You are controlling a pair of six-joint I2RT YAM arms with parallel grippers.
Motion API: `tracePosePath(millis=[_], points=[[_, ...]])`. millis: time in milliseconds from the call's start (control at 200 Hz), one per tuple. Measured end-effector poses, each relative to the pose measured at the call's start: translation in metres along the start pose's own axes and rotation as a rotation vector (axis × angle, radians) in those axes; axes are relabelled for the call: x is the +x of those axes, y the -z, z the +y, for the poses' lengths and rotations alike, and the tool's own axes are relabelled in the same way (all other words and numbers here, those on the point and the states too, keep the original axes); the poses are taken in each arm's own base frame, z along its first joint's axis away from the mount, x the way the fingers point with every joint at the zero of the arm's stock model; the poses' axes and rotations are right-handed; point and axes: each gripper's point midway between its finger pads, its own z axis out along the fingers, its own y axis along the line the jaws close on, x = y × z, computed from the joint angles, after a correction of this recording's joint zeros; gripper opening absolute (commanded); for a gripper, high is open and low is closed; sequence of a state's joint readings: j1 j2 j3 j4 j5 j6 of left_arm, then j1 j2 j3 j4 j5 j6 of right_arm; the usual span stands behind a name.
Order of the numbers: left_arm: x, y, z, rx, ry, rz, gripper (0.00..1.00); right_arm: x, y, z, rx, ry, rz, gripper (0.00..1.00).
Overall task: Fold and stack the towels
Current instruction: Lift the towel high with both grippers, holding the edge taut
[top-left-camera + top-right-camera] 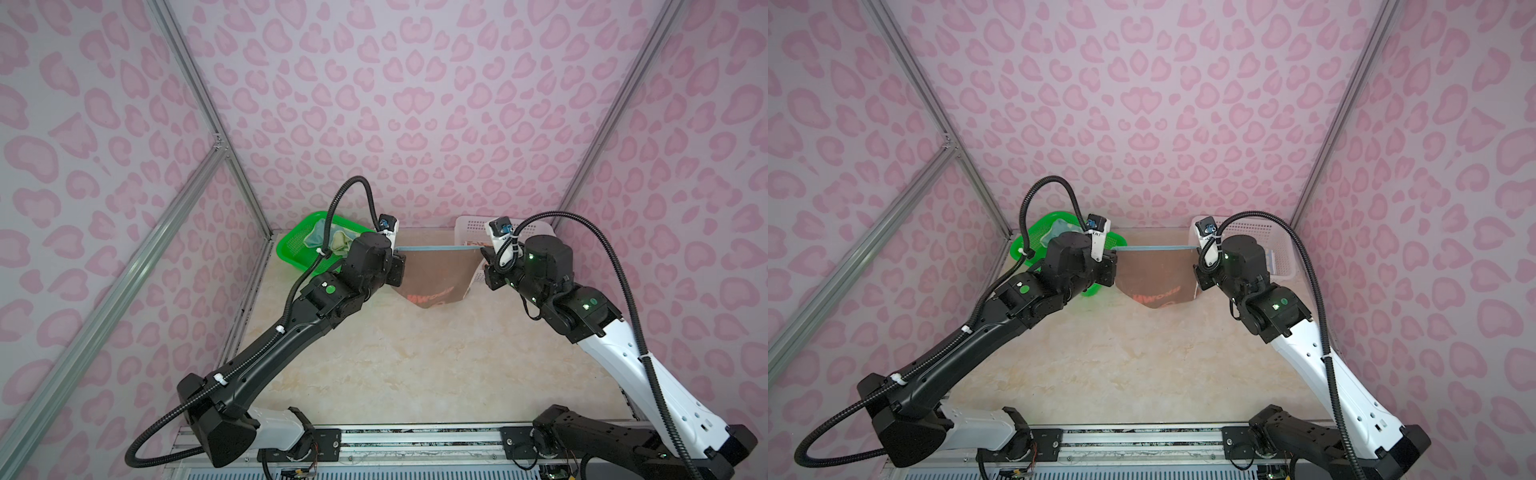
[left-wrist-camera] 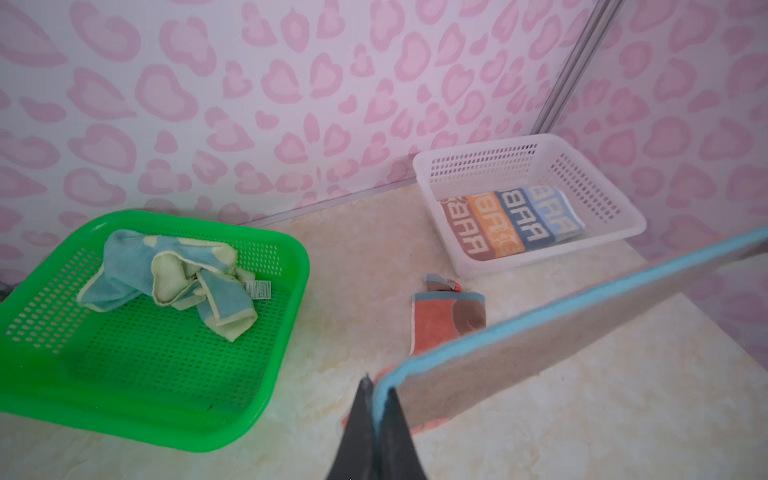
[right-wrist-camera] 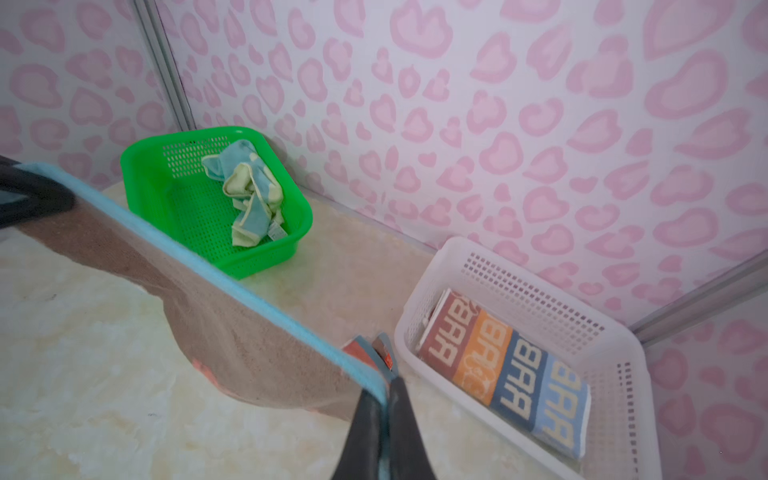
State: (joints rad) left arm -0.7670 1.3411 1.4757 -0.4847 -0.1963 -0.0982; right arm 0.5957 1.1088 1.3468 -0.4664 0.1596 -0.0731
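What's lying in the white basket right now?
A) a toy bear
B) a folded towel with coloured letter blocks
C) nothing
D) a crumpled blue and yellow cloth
B: the folded lettered towel lies flat in the white basket; the crumpled blue and yellow towel sits in the green basket.

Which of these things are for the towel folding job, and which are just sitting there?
For the job: brown-and-orange towel, held stretched between the left end effector and right end effector; folded lettered towel in the white basket; crumpled teal-and-yellow towel in the green basket.

Just sitting there: the two baskets themselves; the table.
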Motion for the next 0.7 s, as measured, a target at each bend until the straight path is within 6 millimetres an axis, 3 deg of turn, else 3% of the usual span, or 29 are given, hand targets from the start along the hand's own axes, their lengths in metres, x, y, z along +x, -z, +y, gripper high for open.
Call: tracePosePath(millis=[405,565,700], points=[[-0.076,0.151,-0.014,0.274,0.052,-0.295,0.02,-0.087,0.108,0.043,-0.234,0.063,-0.279,0.00],[-0.092,0.181,-0.019,0.340,0.050,-0.354,0.02,-0.116,0.148,0.049,-0.331,0.051,-0.412,0.00],[-0.096,0.192,-0.020,0.364,0.048,-0.372,0.02,-0.124,0.161,0.052,-0.371,0.045,-0.455,0.00]])
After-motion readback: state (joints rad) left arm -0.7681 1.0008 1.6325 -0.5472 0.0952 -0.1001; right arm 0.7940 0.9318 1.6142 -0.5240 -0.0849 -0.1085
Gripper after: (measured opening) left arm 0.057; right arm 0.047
